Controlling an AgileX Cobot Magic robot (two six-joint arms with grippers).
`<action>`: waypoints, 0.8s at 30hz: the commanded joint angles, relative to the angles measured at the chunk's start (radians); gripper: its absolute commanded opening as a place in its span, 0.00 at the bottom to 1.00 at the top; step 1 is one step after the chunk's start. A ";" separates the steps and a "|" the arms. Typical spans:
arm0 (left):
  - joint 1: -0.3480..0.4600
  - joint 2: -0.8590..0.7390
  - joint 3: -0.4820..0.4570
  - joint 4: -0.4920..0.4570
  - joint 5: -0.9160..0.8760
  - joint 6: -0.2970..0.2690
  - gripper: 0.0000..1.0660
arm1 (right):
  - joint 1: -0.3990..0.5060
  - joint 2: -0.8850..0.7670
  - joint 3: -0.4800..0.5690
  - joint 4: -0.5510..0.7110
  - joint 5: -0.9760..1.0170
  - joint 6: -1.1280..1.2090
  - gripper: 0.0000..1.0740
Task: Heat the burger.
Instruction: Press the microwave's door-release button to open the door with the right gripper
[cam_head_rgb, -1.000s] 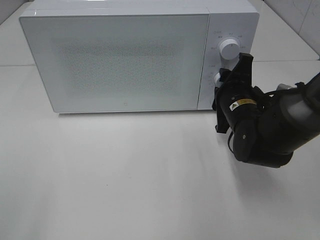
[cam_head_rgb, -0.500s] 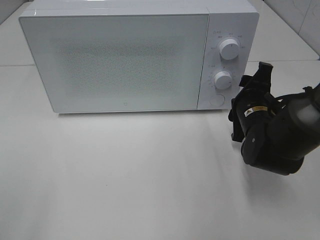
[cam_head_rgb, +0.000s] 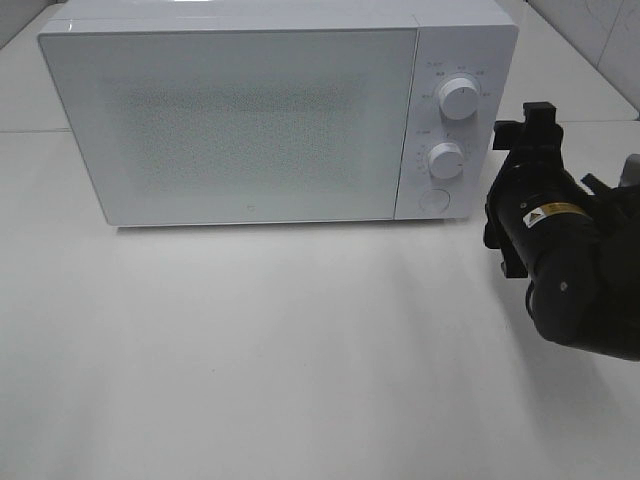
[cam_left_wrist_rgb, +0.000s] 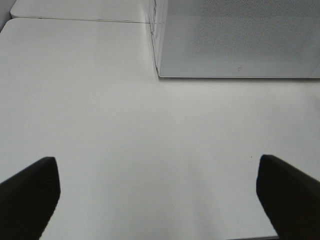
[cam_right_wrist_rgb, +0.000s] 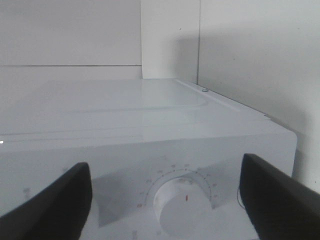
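The white box-shaped microwave (cam_head_rgb: 240, 120) is closed, the burger presumably inside; heating is unconfirmed. The left gripper (cam_left_wrist_rgb: 156, 195) and right gripper (cam_right_wrist_rgb: 165, 190) are held open.

The microwave (cam_head_rgb: 300, 14) sits at the back of the tabletop (cam_head_rgb: 250, 350). Its door (cam_head_rgb: 230, 120) is on the left. On the right, the top knob (cam_head_rgb: 458, 98) is above the lower knob (cam_head_rgb: 446, 160), with a round button (cam_head_rgb: 433, 200) under both. The right tool (cam_head_rgb: 522, 125) is near the knobs, on their right.
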 joint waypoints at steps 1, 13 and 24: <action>0.002 -0.015 0.000 0.003 -0.005 0.001 0.94 | 0.003 -0.096 0.053 -0.080 -0.205 -0.138 0.67; 0.002 -0.015 0.000 0.003 -0.005 0.001 0.94 | 0.003 -0.326 0.108 -0.214 -0.035 -0.581 0.67; 0.002 -0.015 0.000 0.003 -0.005 0.001 0.94 | 0.003 -0.506 0.107 -0.205 0.320 -1.050 0.67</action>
